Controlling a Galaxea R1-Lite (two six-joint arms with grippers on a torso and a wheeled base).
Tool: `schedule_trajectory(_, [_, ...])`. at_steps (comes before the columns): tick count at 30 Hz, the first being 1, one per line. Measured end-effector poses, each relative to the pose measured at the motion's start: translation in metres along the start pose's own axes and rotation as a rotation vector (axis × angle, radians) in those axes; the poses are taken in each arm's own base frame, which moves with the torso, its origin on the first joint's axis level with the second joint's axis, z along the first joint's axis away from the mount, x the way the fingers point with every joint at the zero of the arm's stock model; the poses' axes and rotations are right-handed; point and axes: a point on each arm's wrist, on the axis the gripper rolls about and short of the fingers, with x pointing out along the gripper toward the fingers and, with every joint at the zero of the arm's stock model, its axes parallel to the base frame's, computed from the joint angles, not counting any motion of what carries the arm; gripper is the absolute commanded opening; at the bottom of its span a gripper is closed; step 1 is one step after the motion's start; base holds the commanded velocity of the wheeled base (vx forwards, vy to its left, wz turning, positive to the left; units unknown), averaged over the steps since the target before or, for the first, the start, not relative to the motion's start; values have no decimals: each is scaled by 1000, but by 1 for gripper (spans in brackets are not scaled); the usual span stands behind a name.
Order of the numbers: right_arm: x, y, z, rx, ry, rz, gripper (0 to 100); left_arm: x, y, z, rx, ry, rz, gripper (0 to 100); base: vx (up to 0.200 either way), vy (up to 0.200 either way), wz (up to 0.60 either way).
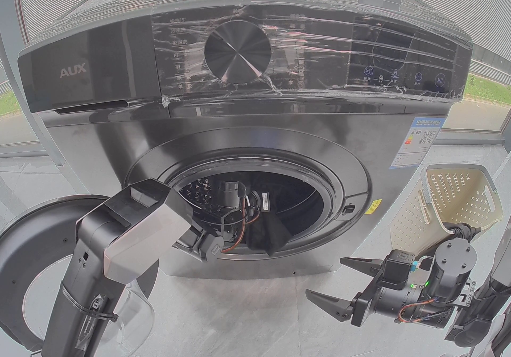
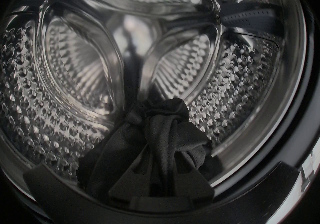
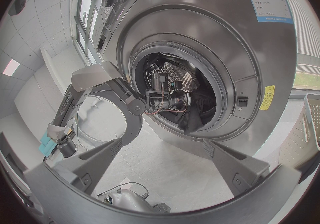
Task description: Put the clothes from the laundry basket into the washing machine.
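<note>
washing machine (image 1: 298,124) | panel logo (image 1: 73,71) | blue-white label (image 1: 418,142) | yellow sticker (image 1: 373,206)

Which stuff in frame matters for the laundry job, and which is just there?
Job: washer, its open door, basket, garment in the drum, left gripper shut on it, right gripper open.
Just there: dial, blue label, yellow sticker.

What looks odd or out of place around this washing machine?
A black garment sags over the lower lip of the door opening of the washing machine instead of lying fully inside the drum. Wrinkled plastic film covers the control panel.
</note>
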Motion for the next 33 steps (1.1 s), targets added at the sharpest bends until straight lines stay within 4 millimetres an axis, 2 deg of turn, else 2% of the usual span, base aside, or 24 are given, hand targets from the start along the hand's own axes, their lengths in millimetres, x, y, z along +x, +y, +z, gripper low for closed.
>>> schedule_trajectory(9, [2,0,2,0,-9,2,100,21,7,25,-27,-164,8,0,0,0,0])
schedule_trajectory(15, [3,0,2,0,-12,4,100,31,15,27,-32,-188,28,0,0,0,0])
schedule_trajectory(16, [3,0,2,0,-12,4,100,31,18,27,-32,-192,33,100,0,0,0])
schedule_trajectory(22, [3,0,2,0,-11,3,100,32,25,24,-31,-198,36,100,0,0,0])
schedule_trajectory(26, [3,0,2,0,-9,3,100,28,27,12,-25,-141,27,100,0,0,0])
schedule_trajectory(33, [3,1,1,-1,-6,6,100,6,14,-16,-5,32,-75,100,0,0,0])
